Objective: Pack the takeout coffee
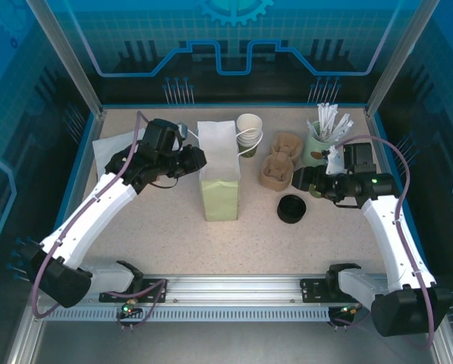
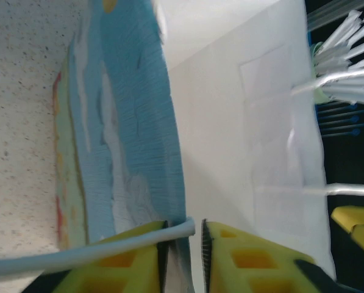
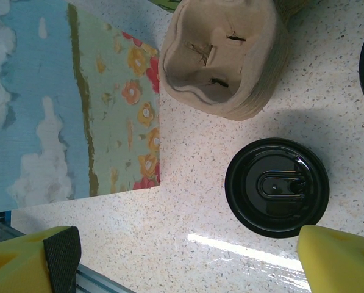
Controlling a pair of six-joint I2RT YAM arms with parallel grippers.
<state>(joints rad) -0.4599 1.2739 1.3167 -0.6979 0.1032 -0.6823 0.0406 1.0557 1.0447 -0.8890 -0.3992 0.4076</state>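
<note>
Yellow finger pads (image 2: 242,250) of your left gripper (image 2: 185,244) sit closest to the lens. They are a narrow slit apart, and the top edge of the paper bag (image 2: 242,122) runs through that slit without looking pinched. Your bag stands upright mid-table. It is white inside, and its outer face is printed with blue sky, white clouds and a green band of red and yellow flowers.

Right of the bag sit the pulp cup carriers (image 1: 275,173). Off its right rear corner stands a stack of white cups (image 1: 250,127), and farther right a green cup of wrapped straws (image 1: 326,125). Your right gripper (image 3: 188,244) hangs right of the bag with its fingers spread wide, holding nothing, above the black lid (image 3: 276,186). That lid lies flat on the table (image 3: 188,152) near the bag's front right corner.

Left of the bag lies a white sheet (image 1: 108,145). Bare tabletop runs from the bag's front to the rail (image 1: 226,287), and a blue raised lip borders the table. Raised marks on the lid are too small to read.
</note>
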